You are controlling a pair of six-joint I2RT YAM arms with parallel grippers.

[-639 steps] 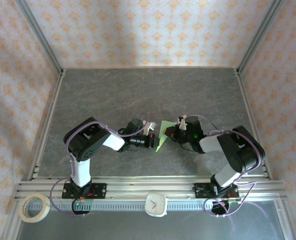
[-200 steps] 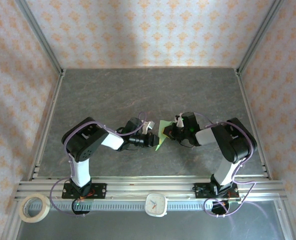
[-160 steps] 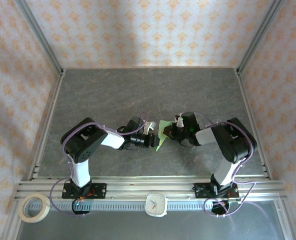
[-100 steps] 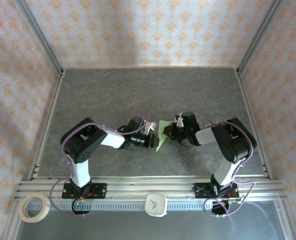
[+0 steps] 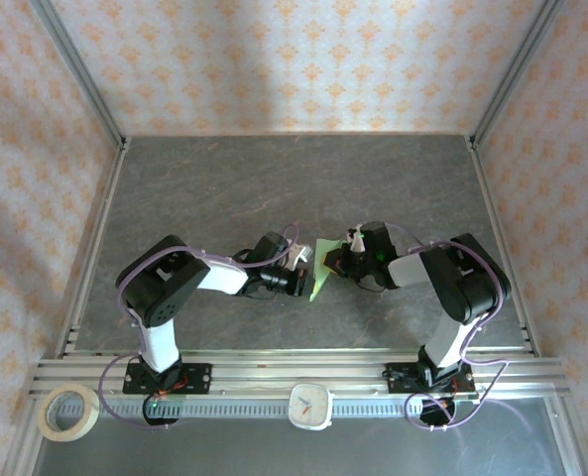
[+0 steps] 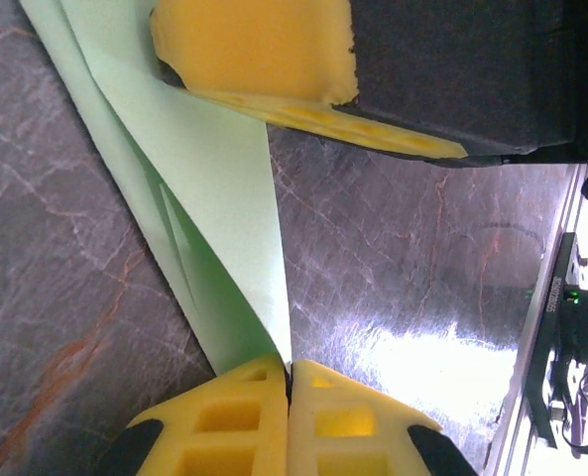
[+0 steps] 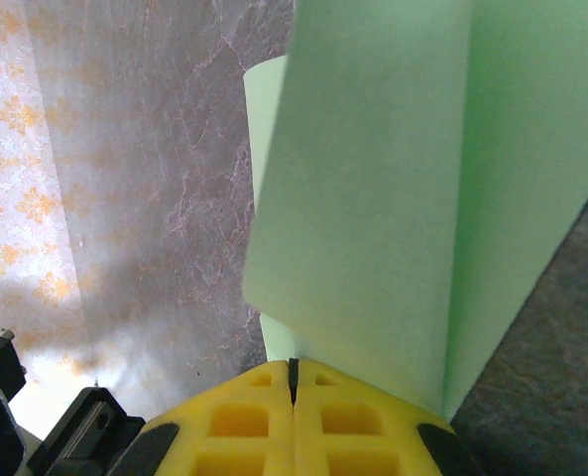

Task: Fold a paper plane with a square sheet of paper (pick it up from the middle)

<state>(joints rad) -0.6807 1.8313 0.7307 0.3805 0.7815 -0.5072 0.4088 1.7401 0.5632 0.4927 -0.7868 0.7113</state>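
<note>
The pale green sheet of paper, folded into a slim pointed paper plane (image 5: 320, 266), stands on edge between the two arms at mid-table. My left gripper (image 5: 304, 282) is shut on its near pointed end; in the left wrist view the yellow fingertips (image 6: 290, 369) pinch the paper plane (image 6: 214, 198) where its layers meet. My right gripper (image 5: 335, 260) is shut on the far part. The right wrist view has the paper plane (image 7: 403, 198) rising from the closed right gripper (image 7: 294, 367). A right gripper finger (image 6: 254, 50) appears at the top of the left wrist view.
A roll of tape (image 5: 67, 412) and a small white clock (image 5: 311, 405) sit on the front rail. The grey stone-patterned table (image 5: 274, 188) is bounded by aluminium frame posts and patterned walls on three sides.
My left gripper has stayed shut on the near end of the paper plane and moved only slightly. The right gripper keeps its grip; its arm swung in earlier and has stayed still since.
</note>
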